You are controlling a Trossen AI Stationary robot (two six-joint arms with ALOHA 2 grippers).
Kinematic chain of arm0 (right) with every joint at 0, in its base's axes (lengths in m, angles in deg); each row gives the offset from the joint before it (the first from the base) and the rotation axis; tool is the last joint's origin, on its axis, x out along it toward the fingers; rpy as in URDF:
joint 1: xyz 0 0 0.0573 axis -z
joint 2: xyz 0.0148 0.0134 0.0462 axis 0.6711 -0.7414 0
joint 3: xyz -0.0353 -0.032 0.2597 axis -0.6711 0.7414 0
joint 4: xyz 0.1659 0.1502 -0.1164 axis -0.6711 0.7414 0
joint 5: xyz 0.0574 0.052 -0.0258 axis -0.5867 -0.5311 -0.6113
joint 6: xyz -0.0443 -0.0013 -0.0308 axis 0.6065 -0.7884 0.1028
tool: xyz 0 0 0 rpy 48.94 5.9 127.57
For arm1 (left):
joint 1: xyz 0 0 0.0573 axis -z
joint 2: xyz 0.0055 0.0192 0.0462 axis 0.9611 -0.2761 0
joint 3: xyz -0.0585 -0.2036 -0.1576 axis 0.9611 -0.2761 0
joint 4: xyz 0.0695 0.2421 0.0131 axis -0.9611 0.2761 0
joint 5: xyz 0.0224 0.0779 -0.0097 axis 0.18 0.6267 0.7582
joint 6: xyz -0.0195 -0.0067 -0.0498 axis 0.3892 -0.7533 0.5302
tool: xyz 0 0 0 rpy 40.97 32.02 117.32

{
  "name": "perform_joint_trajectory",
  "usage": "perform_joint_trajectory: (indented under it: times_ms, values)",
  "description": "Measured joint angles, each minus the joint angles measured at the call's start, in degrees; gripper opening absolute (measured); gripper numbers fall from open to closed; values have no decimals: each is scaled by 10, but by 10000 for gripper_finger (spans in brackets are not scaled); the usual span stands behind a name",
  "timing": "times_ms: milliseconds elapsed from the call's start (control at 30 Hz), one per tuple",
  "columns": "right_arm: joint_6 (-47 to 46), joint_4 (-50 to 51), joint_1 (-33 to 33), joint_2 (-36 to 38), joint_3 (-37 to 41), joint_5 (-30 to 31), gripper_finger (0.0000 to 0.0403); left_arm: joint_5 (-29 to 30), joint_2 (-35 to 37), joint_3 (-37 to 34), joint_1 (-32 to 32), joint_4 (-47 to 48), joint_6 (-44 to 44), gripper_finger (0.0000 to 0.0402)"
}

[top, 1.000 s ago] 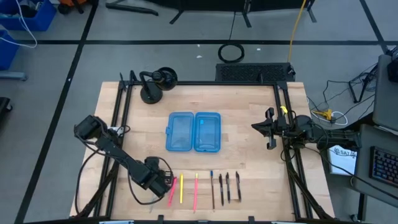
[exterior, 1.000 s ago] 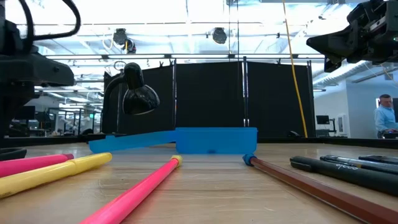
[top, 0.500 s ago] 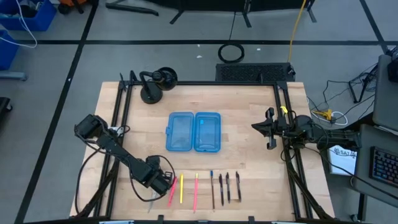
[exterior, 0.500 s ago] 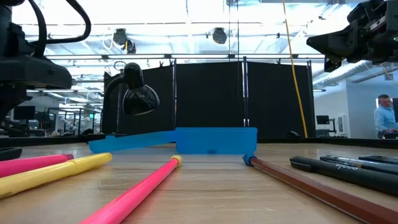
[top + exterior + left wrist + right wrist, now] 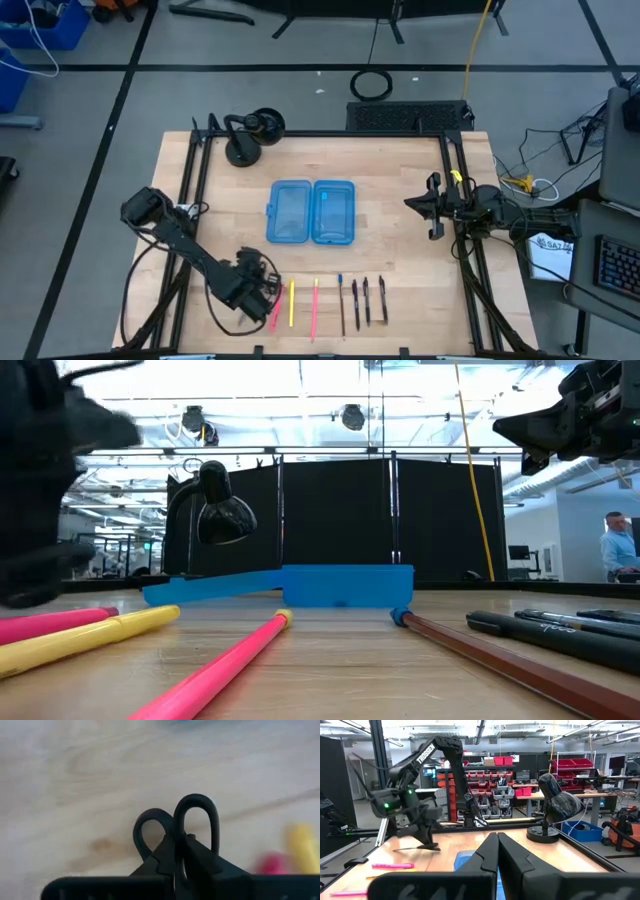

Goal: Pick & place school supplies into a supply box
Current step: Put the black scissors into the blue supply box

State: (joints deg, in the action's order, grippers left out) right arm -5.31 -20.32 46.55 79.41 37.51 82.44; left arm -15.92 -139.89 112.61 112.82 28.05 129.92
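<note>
- Nearest to us along the front edge of the pale wooden desk (image 5: 400,260) lies the row of thin pens and pencils: a pink marker (image 5: 276,306), a yellow one (image 5: 292,302), a pink-and-yellow pencil (image 5: 315,307), a brown blue-tipped pencil (image 5: 341,303) and three black pens (image 5: 367,301), side by side and roughly parallel.
- Right at the pink end of that row we see the left pincer (image 5: 262,296), low over the desk, just beside the pink marker.
- In the left wrist view the small black-handled scissors (image 5: 179,836) sit clamped between its closed fingers, the two handle loops sticking out ahead above the wood, with blurred pink and yellow tips off to one side.
- In the low view that arm is a dark blur at the edge, with the pink and yellow markers lying in the foreground.
- Further back, mid-desk, the translucent blue hinged supply box (image 5: 311,211) lies open flat, its two rounded halves side by side; we see nothing inside it.
- Out at the right edge of the desk, level with the box, the right pincer (image 5: 434,207) hangs raised and well apart from it, fingers pressed together on nothing.
- At the far left corner stands the black round-based lamp (image 5: 247,135).
- Beyond the desk in the low view, a person in a blue shirt (image 5: 619,547) is in the room.
</note>
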Motion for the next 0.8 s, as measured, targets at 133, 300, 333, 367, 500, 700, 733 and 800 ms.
perform_joint_trajectory:
  times_ms: [133, 300, 333, 367, 500, 700, 733, 800]
  values:
    - [0, -3, 0, -1, 0, 0, 0, 57, 24, 19, -5, 22, -6, 27]
    - [0, -4, 0, -1, 0, 0, 0, 105, 51, 32, -15, 19, -25, 18]
    - [0, -4, 0, -1, 0, 0, 0, 121, 57, 37, -16, 20, -31, 13]
    - [0, -4, 0, -1, 0, 0, 0, 135, 64, 39, -18, 19, -37, 9]
    - [0, -4, 0, -1, 0, 0, 0, 176, 76, 49, -27, 18, -51, 9]
    - [0, -6, 0, -2, 0, 0, 0, 179, 85, 71, -77, -14, -123, 8]
    - [-1, -8, 0, -2, 0, 0, 0, 175, 84, 79, -89, -21, -147, 7]
    - [-1, -10, 0, -2, 0, 0, 0, 169, 85, 99, -117, -37, -203, 7]
